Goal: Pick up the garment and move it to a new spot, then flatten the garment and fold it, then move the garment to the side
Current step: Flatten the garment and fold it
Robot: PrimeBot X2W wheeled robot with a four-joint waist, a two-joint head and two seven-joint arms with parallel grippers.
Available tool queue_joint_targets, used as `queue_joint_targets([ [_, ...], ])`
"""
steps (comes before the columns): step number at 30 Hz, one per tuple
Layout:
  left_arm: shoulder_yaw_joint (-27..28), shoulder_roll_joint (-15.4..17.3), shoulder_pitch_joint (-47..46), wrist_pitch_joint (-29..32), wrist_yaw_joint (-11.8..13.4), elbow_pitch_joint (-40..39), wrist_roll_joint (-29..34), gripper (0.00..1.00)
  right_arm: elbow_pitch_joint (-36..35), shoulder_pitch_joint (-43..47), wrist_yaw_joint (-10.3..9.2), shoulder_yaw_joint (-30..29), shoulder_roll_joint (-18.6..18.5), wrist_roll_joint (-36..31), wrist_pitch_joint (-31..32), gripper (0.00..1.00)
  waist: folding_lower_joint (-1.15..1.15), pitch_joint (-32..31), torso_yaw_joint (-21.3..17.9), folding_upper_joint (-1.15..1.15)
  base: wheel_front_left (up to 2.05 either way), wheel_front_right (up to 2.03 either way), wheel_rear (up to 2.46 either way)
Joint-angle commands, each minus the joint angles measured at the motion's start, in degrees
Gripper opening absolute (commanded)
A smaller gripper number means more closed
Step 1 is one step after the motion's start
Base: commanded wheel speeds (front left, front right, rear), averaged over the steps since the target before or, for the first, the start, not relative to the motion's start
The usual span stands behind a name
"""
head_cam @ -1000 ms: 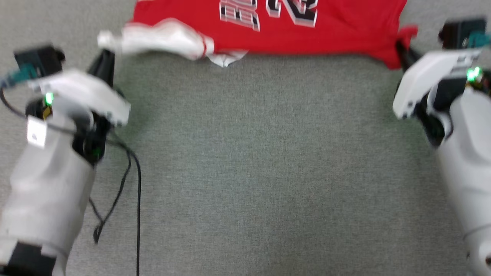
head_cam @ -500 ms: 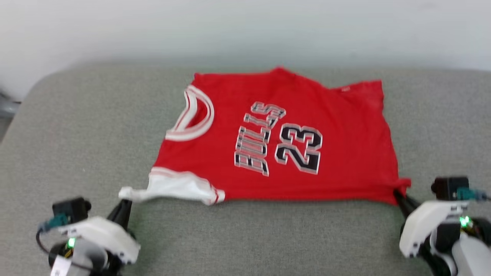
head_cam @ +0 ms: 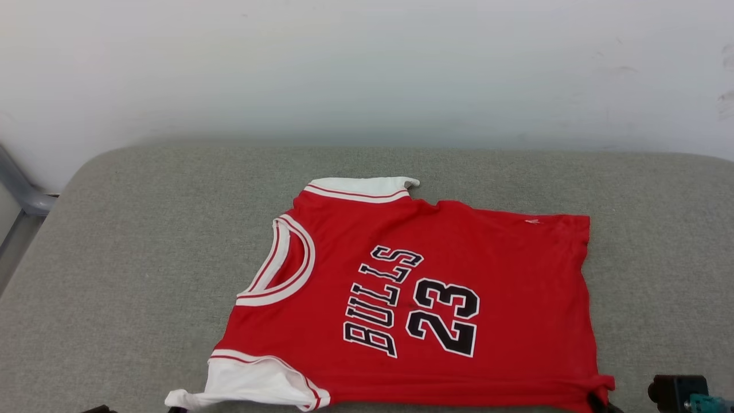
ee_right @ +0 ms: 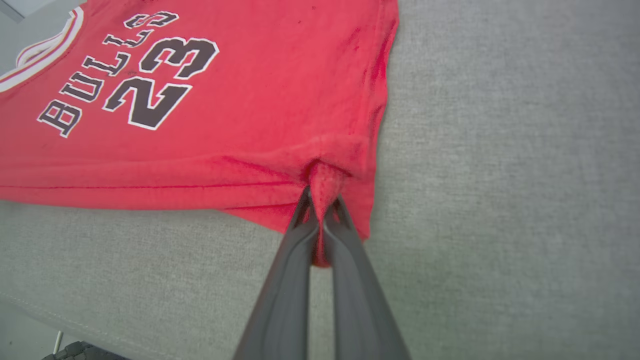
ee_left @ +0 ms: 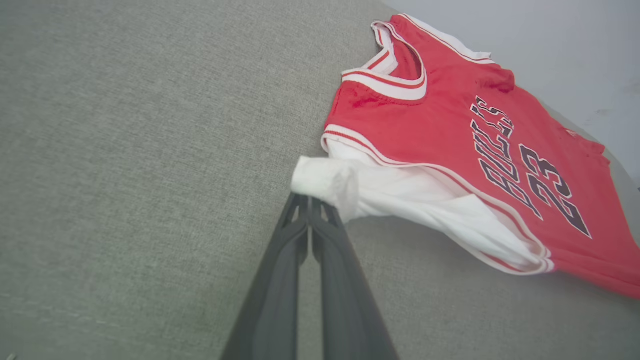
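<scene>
The garment (head_cam: 436, 287), a red jersey with black white-outlined lettering and the number 23, lies spread face up on the grey padded surface (head_cam: 143, 258). My left gripper (ee_left: 311, 200) is shut on the tip of its near white sleeve (ee_left: 330, 182), which is pulled out to the side. My right gripper (ee_right: 322, 200) is shut on the bunched red hem corner (ee_right: 325, 175). In the head view that sleeve (head_cam: 252, 384) and that corner (head_cam: 602, 384) sit at the bottom edge. The far white sleeve (head_cam: 361, 186) lies flat at the back.
A white wall (head_cam: 367, 69) rises behind the padded surface. The surface's left end is rounded, with a grey rail (head_cam: 23, 195) beyond it. Its front edge (ee_right: 50, 310) runs close below the garment in the right wrist view. Bare padding lies left and right of the garment.
The head camera has tilted up, so the garment sits lower in the picture and both arms have dropped below the frame. Both grippers still hold the sleeve and the hem corner.
</scene>
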Motion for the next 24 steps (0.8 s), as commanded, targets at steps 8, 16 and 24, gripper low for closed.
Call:
queue_joint_targets([
  [8, 1.8, 4.1, 4.6, 1.7, 5.7, -13.6, 0.4, 0.0, -7.2, 5.4, -0.11, -3.1, 2.6, -2.2, 5.6, 0.0, 0.02, 0.2, 0.2, 0.0, 0.0, 0.0, 0.0],
  [16, -0.6, 2.0, -7.4, 3.1, 3.1, -11.9, 3.7, 0.0, -9.4, -1.2, -0.1, -2.4, 2.6, -6.0, 8.6, 0.0, 0.02, 3.8, -1.2, 0.0, 0.0, 0.0, 0.0],
  [24, -2.3, -2.5, -19.7, 2.6, -2.5, -0.7, 4.9, 0.0, -5.0, -9.8, -0.1, -0.9, 2.8, -8.3, 8.9, 0.0, 0.02, 8.9, -1.8, 0.0, 0.0, 0.0, 0.0],
])
